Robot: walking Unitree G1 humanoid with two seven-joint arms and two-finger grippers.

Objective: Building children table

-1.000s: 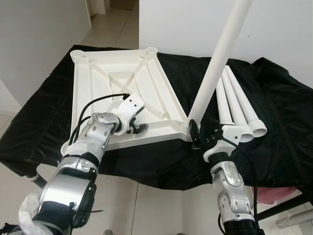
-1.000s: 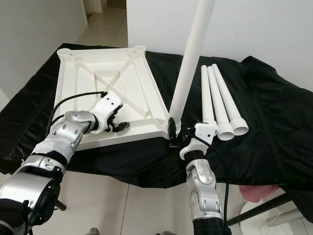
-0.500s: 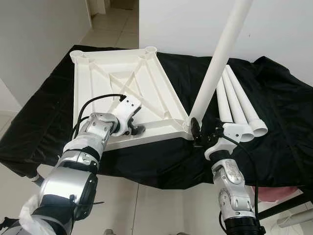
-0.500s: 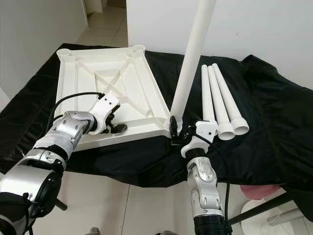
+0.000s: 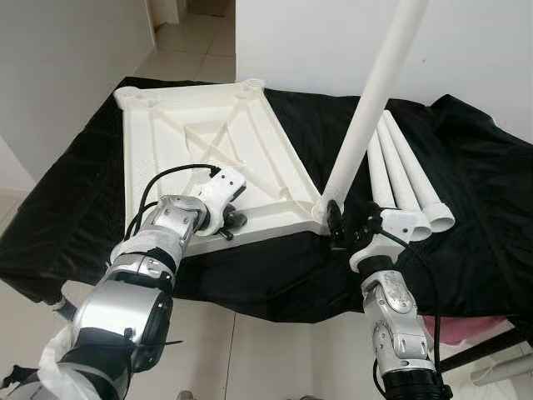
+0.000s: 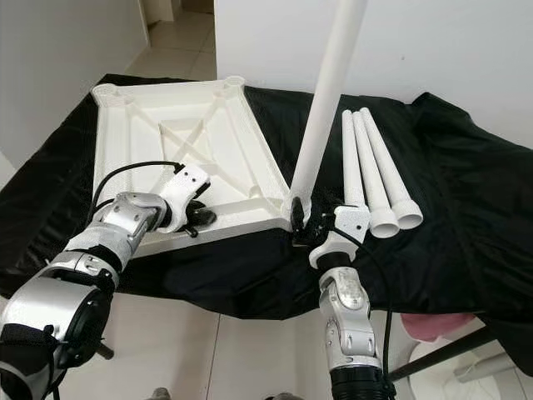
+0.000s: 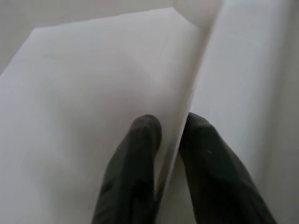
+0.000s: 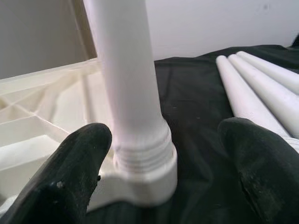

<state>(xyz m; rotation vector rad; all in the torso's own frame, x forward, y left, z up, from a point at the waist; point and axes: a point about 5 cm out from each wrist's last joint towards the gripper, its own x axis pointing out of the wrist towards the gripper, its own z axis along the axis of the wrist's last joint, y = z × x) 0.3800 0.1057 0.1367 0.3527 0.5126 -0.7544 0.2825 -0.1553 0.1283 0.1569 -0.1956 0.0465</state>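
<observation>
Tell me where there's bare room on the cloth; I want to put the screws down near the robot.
Bare black cloth lies right of the three loose legs, and a strip between those legs and the tabletop. It is crowded at the near corner, around the standing leg, right gripper and left gripper.

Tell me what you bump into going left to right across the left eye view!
Left end effector pinching the white plastic tabletop → upright white plastic leg in its corner socket → three white plastic legs lying on the black cloth
</observation>
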